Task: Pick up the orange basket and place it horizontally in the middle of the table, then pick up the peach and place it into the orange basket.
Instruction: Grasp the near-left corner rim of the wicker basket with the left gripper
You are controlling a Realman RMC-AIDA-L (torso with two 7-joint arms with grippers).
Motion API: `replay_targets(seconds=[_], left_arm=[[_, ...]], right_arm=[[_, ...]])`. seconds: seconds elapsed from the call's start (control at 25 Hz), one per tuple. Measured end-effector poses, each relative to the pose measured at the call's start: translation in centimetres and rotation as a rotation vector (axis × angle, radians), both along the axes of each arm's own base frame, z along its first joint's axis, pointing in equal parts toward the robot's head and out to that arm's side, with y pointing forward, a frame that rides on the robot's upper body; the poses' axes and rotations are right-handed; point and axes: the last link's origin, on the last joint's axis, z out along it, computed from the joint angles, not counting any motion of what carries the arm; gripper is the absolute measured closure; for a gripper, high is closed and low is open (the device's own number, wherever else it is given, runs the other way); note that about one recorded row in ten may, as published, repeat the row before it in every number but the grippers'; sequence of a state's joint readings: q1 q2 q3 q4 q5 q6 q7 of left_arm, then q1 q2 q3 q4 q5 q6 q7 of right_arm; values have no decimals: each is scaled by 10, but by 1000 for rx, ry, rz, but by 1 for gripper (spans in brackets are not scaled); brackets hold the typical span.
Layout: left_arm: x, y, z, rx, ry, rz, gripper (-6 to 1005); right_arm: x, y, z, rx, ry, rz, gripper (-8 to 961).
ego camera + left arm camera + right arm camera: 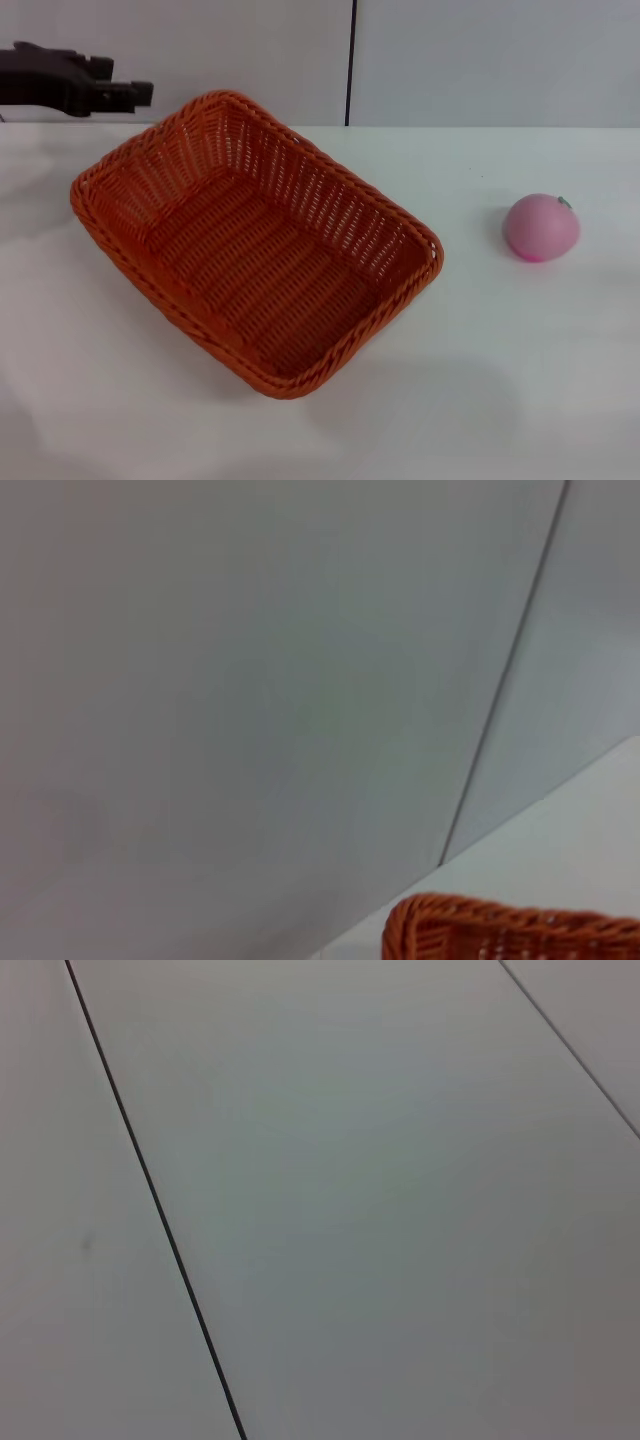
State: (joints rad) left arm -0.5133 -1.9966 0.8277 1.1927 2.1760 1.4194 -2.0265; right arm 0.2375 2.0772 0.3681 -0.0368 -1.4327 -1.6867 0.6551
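White table (520, 380): wide, plain surface carrying both items. Orange basket (255, 240): woven, rectangular, braided rim, lying diagonally left of the table's middle, one corner toward the far edge, interior bare; a rim corner (500, 930) also shows in the left wrist view. Peach (541, 227): small, pink, round, toward the right edge, well apart from the basket. Left gripper (128, 93): dark, raised beyond the far-left corner, near the basket; spread or pressed together, cannot tell.
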Motion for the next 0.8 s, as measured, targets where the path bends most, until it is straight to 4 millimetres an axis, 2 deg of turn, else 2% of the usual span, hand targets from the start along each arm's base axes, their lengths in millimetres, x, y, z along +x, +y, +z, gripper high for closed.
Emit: replay_targets(seconds=[0.08, 0.16, 0.32, 0.8], left_arm=[[0, 0, 0, 0, 0, 0, 357], [-4, 4, -10, 1, 42, 20, 337], [-5, 5, -13, 0, 46, 22, 198], [-22, 4, -28, -45, 92, 72, 198]], right_arm=[[1, 0, 0, -2, 2, -4, 128], [1, 0, 0, -4, 3, -7, 128], [2, 0, -1, -6, 4, -11, 128], [5, 1, -2, -17, 13, -29, 128]])
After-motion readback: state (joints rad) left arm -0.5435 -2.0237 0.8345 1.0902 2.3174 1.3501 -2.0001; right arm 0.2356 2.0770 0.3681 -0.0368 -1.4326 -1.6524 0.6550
